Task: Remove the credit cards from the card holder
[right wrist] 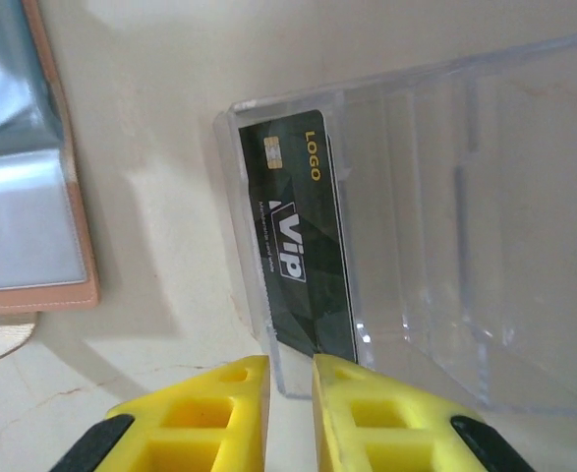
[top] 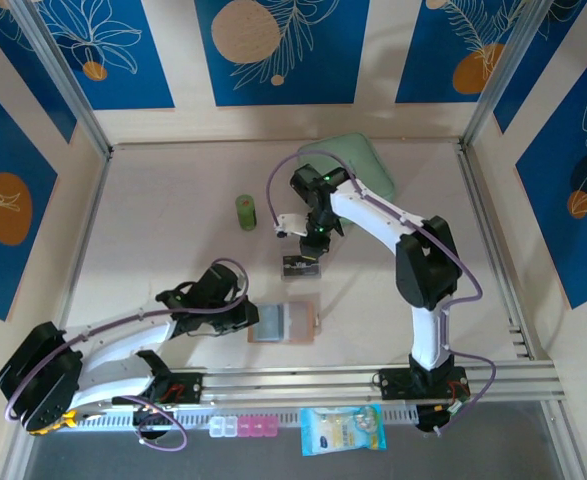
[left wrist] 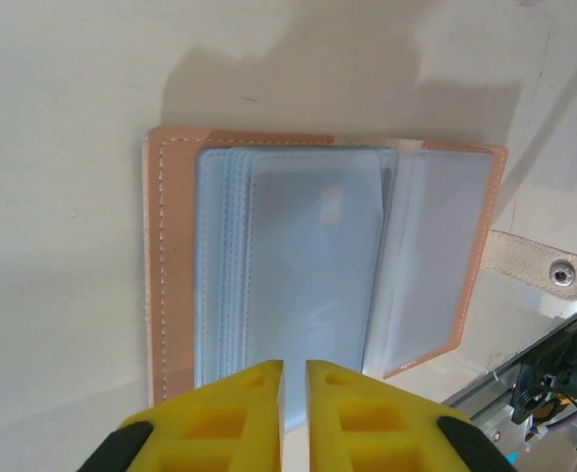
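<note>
- Jaws a slit apart, the left pincer (left wrist: 288, 372) is empty over the card holder (left wrist: 170, 275), which lies open just ahead of its tips.
- Right pincer (right wrist: 290, 362): jaws a slit apart, holding nothing. A dark credit card (right wrist: 293, 246) lies just ahead of its tips, inside a clear box (right wrist: 485, 197). The card holder is off to its left.

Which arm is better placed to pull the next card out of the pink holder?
Probably the left. The left end effector hovers over the card holder, holding nothing. The right end effector hovers at the clear box with a dark card inside.
</note>
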Robot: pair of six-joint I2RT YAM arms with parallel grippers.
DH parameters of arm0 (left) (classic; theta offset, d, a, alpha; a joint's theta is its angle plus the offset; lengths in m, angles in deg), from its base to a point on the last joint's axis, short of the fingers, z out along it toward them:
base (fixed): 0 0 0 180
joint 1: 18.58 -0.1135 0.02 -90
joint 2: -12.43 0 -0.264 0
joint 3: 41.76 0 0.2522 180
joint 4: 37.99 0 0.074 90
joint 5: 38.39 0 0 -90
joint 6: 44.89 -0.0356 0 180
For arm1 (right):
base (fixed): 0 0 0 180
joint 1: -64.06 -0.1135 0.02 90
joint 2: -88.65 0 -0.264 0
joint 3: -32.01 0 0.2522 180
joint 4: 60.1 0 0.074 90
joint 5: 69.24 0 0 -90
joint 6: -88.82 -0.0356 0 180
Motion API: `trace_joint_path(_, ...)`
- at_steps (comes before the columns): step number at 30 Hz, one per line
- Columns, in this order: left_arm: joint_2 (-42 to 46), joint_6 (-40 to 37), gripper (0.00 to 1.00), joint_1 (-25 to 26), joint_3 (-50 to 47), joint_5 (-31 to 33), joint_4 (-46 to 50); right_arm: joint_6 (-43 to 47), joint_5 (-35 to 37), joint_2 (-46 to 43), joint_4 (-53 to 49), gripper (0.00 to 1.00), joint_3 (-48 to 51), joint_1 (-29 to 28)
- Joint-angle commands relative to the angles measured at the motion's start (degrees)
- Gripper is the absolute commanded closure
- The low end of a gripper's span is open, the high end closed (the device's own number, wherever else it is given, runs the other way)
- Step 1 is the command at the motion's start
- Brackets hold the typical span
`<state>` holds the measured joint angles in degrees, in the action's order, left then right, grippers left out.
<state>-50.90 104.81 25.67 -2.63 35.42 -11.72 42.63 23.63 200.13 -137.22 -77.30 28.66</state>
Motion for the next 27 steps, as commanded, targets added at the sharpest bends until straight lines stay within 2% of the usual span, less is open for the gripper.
trace_joint_path(1, 1.45, 0.20, 0.87, -0.46, -1.06, 1.12, 2.18, -9.57, -4.21, -5.75, 2.66, 0.80, 2.60, -0.85)
trace_joint_path(5, 1.96, -1.09, 0.87, -0.54, -0.75, 2.61, 4.28, -22.38, -7.30, -11.38, 9.93, 0.80, 10.13, -2.44)
trace_joint_path(11, 3.37, -1.78, 0.88, -0.64, -2.14, 4.23, 4.63, -48.46, -8.60, -21.54, 24.17, 0.79, 22.79, -7.57)
trace_joint_path(18, 0.69, -2.69, 0.90, -0.63, -2.64, 1.82, 2.21, -78.92, -10.05, -29.32, 37.74, 0.83, 37.19, -11.97)
trace_joint_path(23, 0.18, -2.04, 0.90, -0.66, -4.34, 0.13, -0.84, -91.51, -11.70, -32.07, 42.04, 0.84, 43.56, -13.45)
trace_joint_path(27, -0.40, -1.85, 0.90, -0.60, -5.22, -1.08, -1.78, -94.09, -11.70, -32.53, 43.00, 0.82, 45.57, -15.29)
